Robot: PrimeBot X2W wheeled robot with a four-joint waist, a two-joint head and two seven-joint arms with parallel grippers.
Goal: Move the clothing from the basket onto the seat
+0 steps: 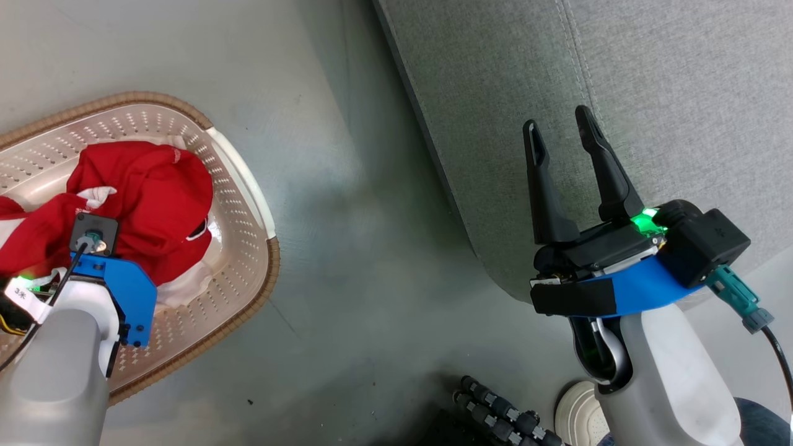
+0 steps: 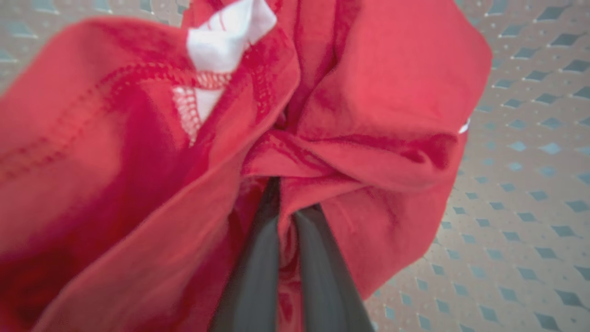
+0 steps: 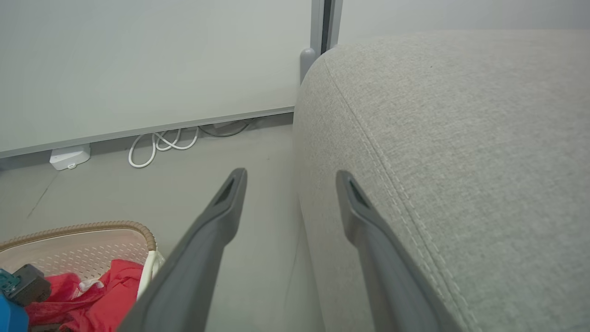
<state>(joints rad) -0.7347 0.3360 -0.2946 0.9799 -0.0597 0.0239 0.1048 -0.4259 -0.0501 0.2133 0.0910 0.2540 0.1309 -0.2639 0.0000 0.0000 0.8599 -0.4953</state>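
Up close, the left gripper (image 2: 290,203) has its two dark fingers drawn nearly together on a fold of the clothing (image 2: 359,106), with red cloth pinched between them, so it holds the garment by a small bite only. I judge that so thin a fold could slide out under the weight of the rest once it is lifted. The clothing lies heaped in the basket (image 1: 230,244) with several layers tangled. A lift may therefore drag a second piece halfway over the brown rim and drop it on the floor (image 1: 347,235), or snag and tip the light basket. A sewn-in white label (image 2: 226,37) in the red seam looks blank, and I can read no lettering on the cloth. A cable tag (image 1: 20,291) at the left wrist bears what looks like "3米". Bare floor lies between the basket and the seat (image 1: 669,87), and trailing cloth could sweep it on the way across. Farther on, the right gripper (image 1: 559,121) hovers at the seat's edge, fingers spread wide with nothing between them. It stands about where the garment should land, so the arms could meet or cloth could drape over it. Farthest off, a white cable (image 3: 159,145) coils by the wall, well apart from the work.
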